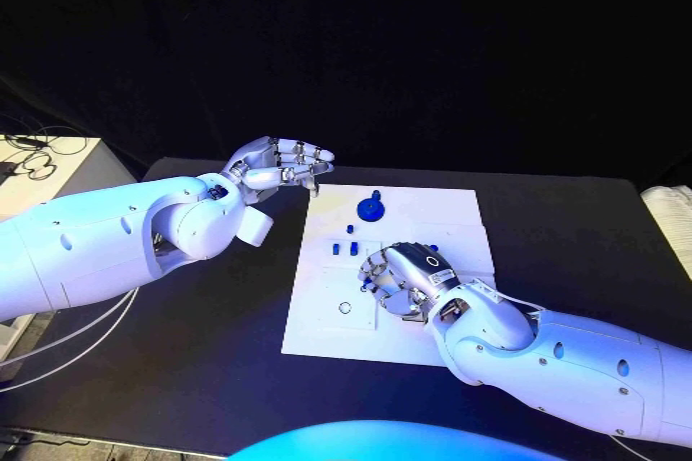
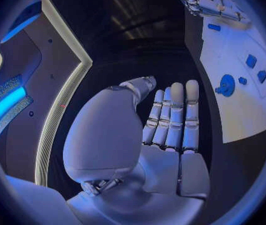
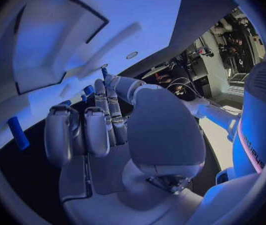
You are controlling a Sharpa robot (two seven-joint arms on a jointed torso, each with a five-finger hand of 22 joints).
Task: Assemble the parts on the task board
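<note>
The white task board [image 1: 325, 336] lies mid-table. A round blue part with a knob [image 1: 372, 209] stands at its far end, also seen as the round blue part [image 2: 225, 84]. Small blue parts [image 1: 345, 248] lie nearer the middle. My right hand [image 1: 404, 279] rests low over the board's middle, fingers curled down. In its wrist view the thumb and a fingertip [image 3: 100, 87] meet on a small blue part [image 3: 104, 72]; a blue peg [image 3: 17, 132] stands apart on the board. My left hand [image 1: 281, 163] hovers off the board's far left corner, holding nothing, fingers [image 2: 173, 115] held straight.
A white box [image 1: 58, 166] with cables sits at the table's left edge. A pale object [image 1: 672, 209] lies at the right edge. A small ring-shaped hole [image 1: 345, 308] marks the board's near left part. Black table [image 1: 216, 361] surrounds the board.
</note>
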